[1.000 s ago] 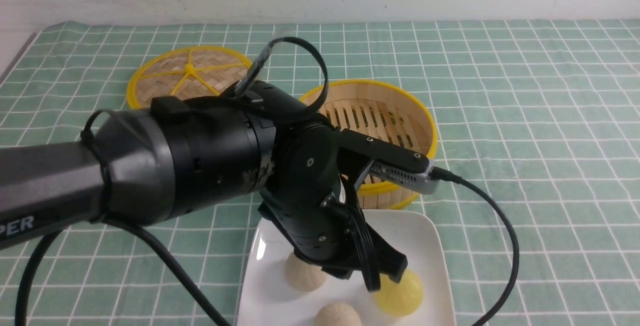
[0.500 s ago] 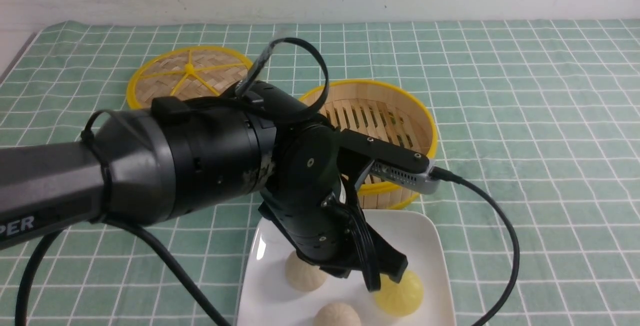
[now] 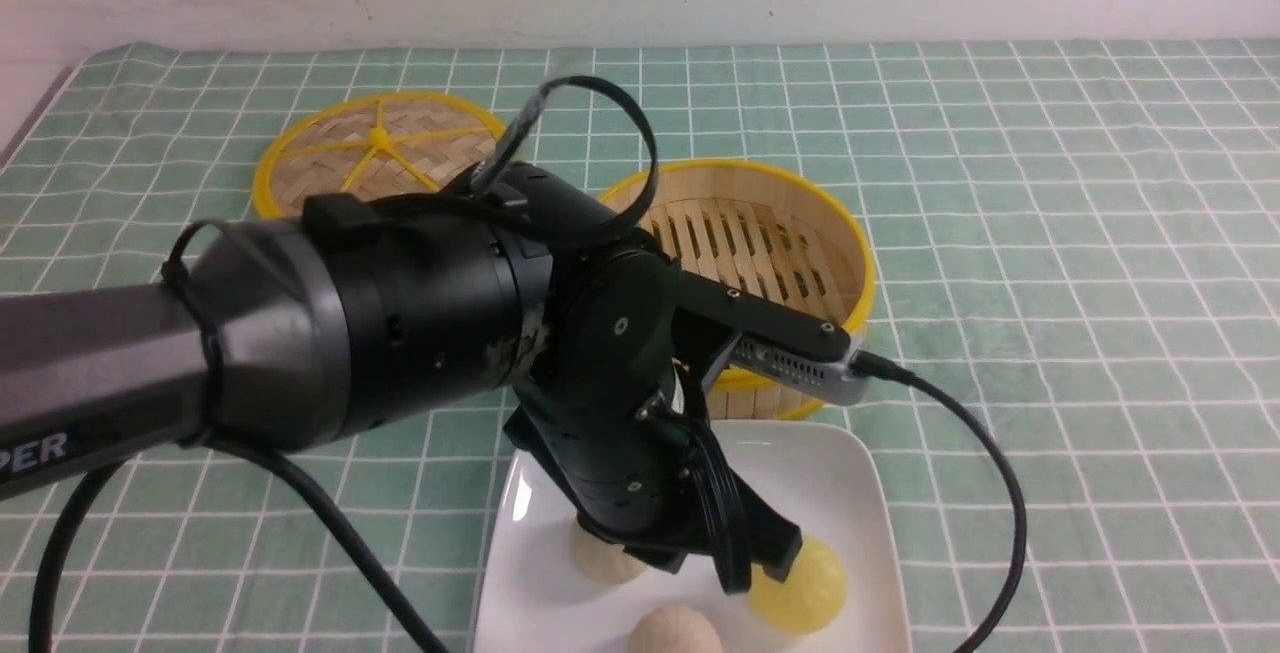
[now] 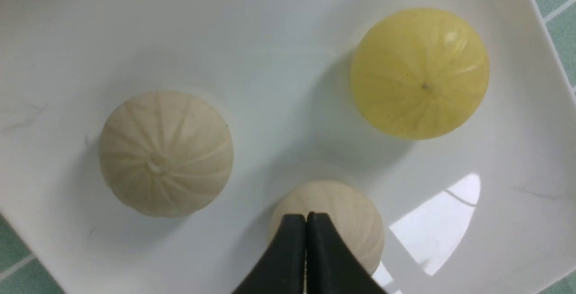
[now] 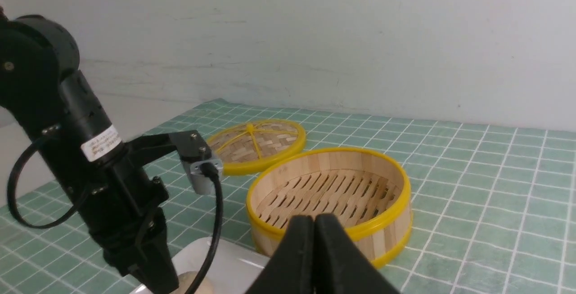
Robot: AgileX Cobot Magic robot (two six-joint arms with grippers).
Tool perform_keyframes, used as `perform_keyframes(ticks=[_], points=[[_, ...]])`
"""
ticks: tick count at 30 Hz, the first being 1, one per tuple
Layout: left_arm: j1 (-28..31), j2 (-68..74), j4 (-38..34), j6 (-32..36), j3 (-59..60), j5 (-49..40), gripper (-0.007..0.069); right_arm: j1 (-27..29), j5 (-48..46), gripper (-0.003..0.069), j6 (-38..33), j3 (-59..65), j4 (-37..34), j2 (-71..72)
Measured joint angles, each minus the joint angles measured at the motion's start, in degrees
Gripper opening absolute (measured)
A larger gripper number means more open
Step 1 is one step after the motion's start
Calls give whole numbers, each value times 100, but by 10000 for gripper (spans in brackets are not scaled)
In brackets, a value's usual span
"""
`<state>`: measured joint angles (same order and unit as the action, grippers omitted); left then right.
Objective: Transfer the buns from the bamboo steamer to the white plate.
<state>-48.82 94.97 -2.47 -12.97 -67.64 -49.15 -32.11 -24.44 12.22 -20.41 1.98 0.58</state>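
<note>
A green table with a pale grid of lines (image 3: pixel 1050 233) meets a plain wall. The white plate (image 3: pixel 850 473) lies near, holding three buns: yellow (image 3: pixel 798 588) at right, cream ones (image 3: pixel 675 631) nearer and left. Beyond it sits the bamboo steamer (image 3: pixel 835 233); far left, a woven lid (image 3: pixel 375 148). The left gripper (image 4: pixel 307 219), over the plate, and right gripper (image 5: pixel 320 222) both have jaws together.

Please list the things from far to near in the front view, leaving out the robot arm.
Lid → steamer → yellow bun → pale bun at the front of the plate
</note>
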Motion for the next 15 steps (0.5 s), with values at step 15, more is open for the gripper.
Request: perform_keyframes(ticks=[15], points=[[0, -755, 914, 0, 0, -211, 28, 2588, -64, 30, 0, 1751, 228, 20]])
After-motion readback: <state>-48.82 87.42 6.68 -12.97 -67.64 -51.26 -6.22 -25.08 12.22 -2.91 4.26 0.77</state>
